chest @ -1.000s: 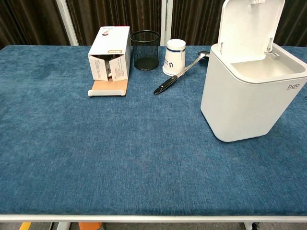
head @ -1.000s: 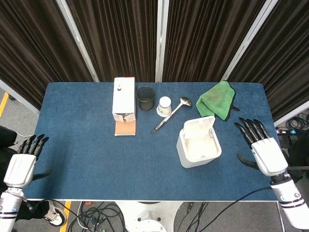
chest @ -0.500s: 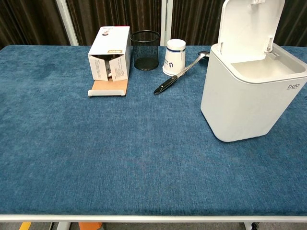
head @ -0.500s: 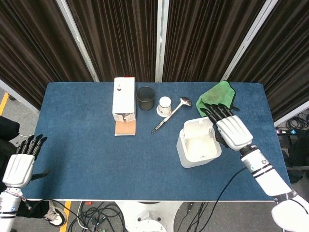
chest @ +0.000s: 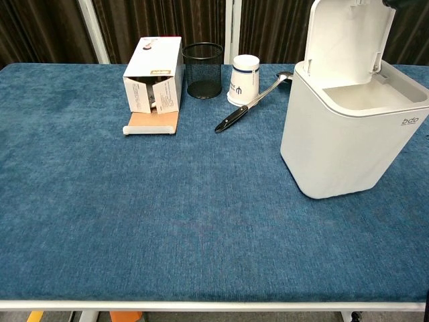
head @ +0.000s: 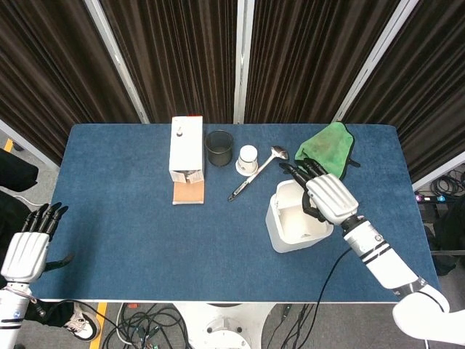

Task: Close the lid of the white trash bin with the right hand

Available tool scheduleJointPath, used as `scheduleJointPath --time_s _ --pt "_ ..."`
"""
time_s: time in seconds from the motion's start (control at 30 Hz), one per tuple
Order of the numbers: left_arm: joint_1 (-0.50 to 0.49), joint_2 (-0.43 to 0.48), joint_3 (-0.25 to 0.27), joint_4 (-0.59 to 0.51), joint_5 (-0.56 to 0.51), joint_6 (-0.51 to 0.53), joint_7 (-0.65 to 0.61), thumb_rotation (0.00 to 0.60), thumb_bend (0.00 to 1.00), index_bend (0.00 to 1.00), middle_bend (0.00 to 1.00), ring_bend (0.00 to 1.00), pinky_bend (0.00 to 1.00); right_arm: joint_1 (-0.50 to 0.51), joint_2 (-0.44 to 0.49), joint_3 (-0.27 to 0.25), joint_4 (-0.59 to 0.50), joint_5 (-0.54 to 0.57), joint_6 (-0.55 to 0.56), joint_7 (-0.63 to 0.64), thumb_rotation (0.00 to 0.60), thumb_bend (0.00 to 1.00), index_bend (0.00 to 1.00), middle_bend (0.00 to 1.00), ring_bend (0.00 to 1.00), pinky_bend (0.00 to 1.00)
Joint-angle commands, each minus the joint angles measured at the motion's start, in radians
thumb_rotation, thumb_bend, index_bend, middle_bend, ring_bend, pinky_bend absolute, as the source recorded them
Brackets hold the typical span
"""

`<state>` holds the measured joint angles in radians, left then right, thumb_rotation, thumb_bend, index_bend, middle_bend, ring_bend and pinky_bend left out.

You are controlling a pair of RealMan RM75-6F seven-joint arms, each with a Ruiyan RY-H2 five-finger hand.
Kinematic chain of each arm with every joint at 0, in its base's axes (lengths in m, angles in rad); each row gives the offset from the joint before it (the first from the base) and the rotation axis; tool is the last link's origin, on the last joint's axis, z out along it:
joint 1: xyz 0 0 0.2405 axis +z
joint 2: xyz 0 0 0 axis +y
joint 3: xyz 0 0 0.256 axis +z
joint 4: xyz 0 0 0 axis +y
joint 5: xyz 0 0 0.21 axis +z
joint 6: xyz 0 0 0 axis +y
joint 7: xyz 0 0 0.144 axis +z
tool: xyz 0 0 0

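The white trash bin (head: pixel 288 234) stands right of the table's middle, and its lid (chest: pixel 348 33) is upright and open in the chest view. My right hand (head: pixel 325 195) hovers over the back of the bin at the lid, fingers stretched toward the far side and holding nothing. In the head view it hides the right part of the lid. I cannot tell whether the hand touches the lid. My left hand (head: pixel 27 249) hangs off the table's near left corner, fingers apart and empty.
Along the back stand a white carton (head: pixel 186 149) with its flap down, a black mesh cup (head: pixel 219 147) and a paper cup (head: pixel 247 159). A ladle (head: pixel 256 174) lies beside them. A green cloth (head: pixel 328 149) lies behind the bin.
My right hand swung from the table's right edge to above the bin, then slid a little further left over the lid. The lid stays upright. The left hand stayed almost still.
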<state>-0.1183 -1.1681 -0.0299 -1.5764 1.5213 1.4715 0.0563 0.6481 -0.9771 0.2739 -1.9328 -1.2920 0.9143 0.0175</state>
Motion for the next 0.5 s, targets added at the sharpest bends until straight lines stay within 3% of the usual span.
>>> scheduleJointPath --time_s 0.03,0.27,0.5 --pt "-0.002 0.0 -0.001 -0.001 0.0 -0.001 0.002 0.6 0.0 0.1 0.07 0.01 0.12 0.001 0.015 -0.009 -0.012 0.006 -0.014 0.003 0.6 1.0 0.01 0.24 0.14 0.13" --pt "-0.002 -0.001 -0.001 -0.003 -0.002 -0.002 0.007 0.6 0.0 0.1 0.07 0.01 0.12 0.011 0.036 -0.032 -0.024 0.032 -0.049 -0.004 0.6 1.0 0.04 0.25 0.16 0.14" --pt "0.0 0.005 -0.001 -0.009 0.001 0.004 0.007 0.6 0.0 0.1 0.07 0.01 0.12 -0.027 0.045 -0.056 -0.05 -0.033 0.012 0.016 0.6 1.0 0.09 0.3 0.2 0.22"
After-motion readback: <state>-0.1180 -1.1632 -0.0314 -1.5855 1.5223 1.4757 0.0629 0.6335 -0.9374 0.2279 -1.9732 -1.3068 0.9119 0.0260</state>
